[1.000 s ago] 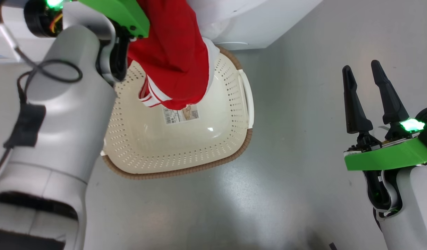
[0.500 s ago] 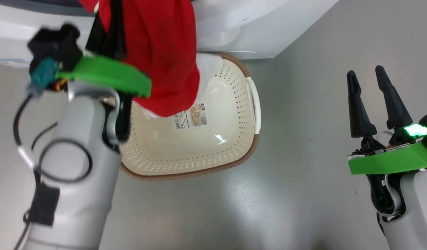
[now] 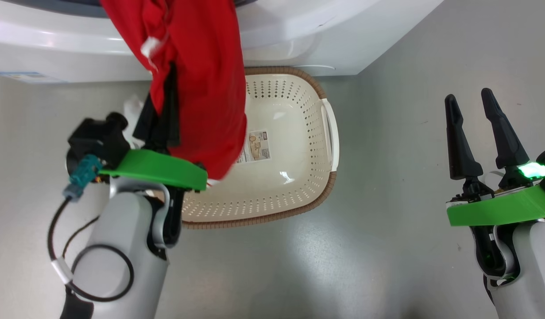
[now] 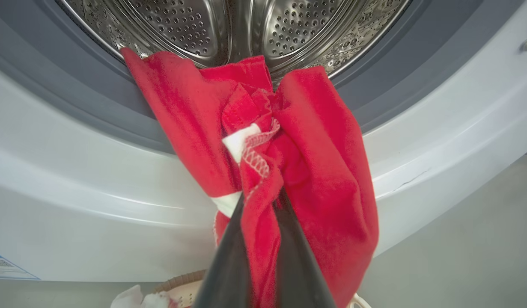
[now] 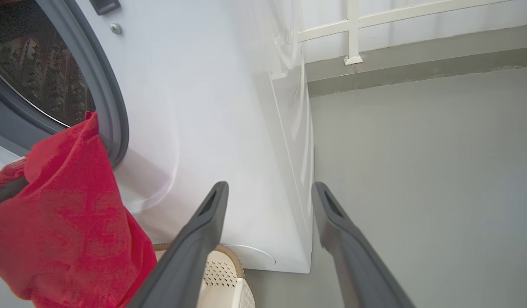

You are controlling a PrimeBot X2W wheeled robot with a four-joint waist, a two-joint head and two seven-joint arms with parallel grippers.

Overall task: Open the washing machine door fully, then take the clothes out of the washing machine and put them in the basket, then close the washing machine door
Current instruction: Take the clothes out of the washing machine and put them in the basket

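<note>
Red clothes hang from the washing machine opening down over the left half of the cream basket. My left gripper is shut on them, its dark fingers buried in the folds. In the left wrist view the fingers pinch a red fold with a white seam below the steel drum. My right gripper is open and holds nothing, over bare floor right of the basket. The right wrist view shows the clothes beside the machine's white front. The washing machine door is out of view.
The basket stands on the grey floor against the machine's base, a sticker on its bottom. A scrap of white fabric lies by the basket's left rim. A white railing runs along the far wall.
My left gripper has drawn back from the machine, lower in the head view, pulling the red clothes out with it. The head camera has shifted. The right gripper stays open.
</note>
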